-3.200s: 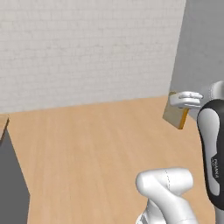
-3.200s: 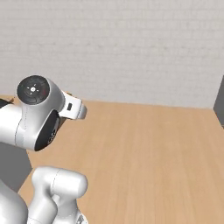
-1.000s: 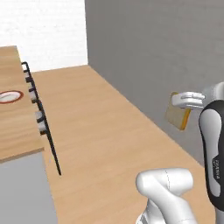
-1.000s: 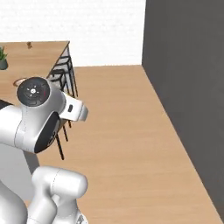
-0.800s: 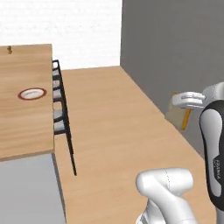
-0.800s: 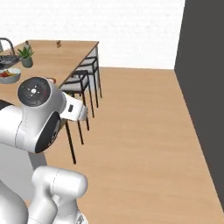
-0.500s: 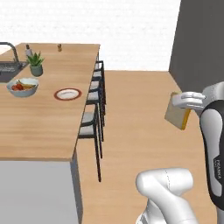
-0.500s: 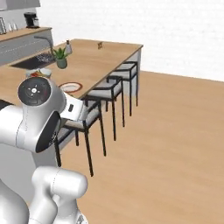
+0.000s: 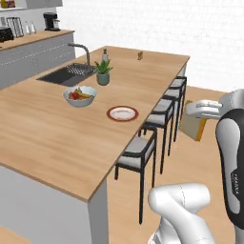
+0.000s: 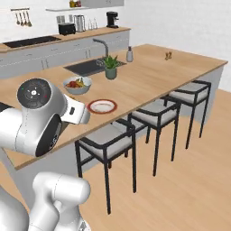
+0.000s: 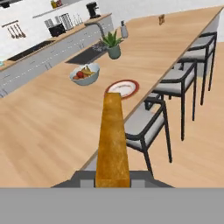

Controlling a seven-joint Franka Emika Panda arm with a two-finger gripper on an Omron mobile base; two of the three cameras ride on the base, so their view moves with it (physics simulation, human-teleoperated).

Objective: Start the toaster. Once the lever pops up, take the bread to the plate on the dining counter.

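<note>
- Counter (image 9: 57,138) of light wood runs long across a white-walled kitchen; plate (image 9: 123,113), fruit bowl (image 9: 80,95), plant (image 9: 103,73) sit on it
- Stools (image 10: 155,113) line its edge
- Gripper (image 9: 193,110) pinches bread (image 11: 113,140) beside the counter

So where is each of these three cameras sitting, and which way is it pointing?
Left base view: behind the arm to its left, facing the dining counter; white arm at right, end effector holding the bread.
Right base view: behind it to its right, same counter; arm at left.
Hand view: on the hand, looking along the bread at the plate.
All three share plate, fruit bowl and stools.
</note>
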